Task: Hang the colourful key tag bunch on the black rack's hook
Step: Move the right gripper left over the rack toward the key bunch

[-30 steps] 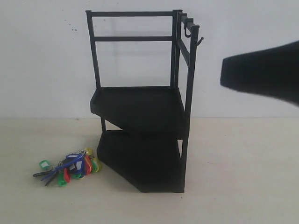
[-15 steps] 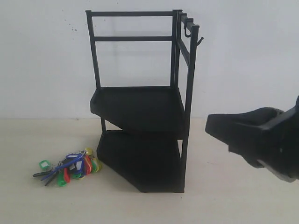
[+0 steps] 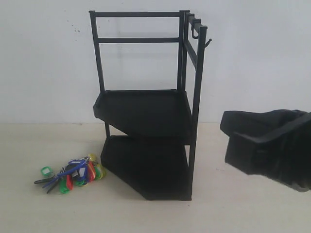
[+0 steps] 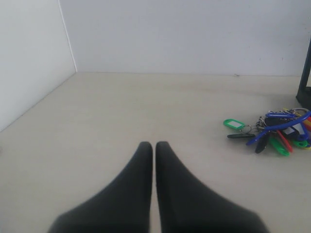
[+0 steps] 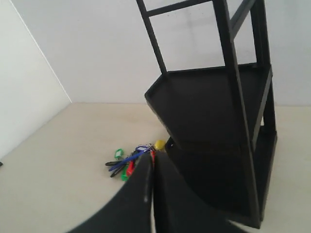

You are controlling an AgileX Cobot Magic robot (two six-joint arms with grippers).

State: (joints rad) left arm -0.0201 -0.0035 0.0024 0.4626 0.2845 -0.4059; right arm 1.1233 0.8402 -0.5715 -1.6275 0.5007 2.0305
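- Right arm [image 3: 267, 145]: a second ago it hung high on the right, about level with the rack's upper rails. It has since dropped to tray height. In the last half second it turned and drew back a little to the right. It now sits right of the black rack [image 3: 146, 114], clear of it, above the table [image 3: 243, 213].
- Right gripper [image 5: 152, 158]: fingers pressed together, nothing between them. Its camera looks past the rack's trays toward the colourful key tag bunch [image 3: 73, 174].
- Bunch: unmoved. It lies flat on the table at the left, just beside the near-left edge of the lower tray, with the blue strap across the top of the pile.
- Left gripper [image 4: 154, 144]: also closed and empty, low over the table. The bunch is in its view but apart from the fingers.
- Hook [image 3: 208, 43]: bare, on the front post at the rack's top right.
- Reading: you're still in the approach, with nothing picked up yet. The rack stands between your right arm and the bunch, so the left gripper looks better placed. Whichever one you use has to open first.
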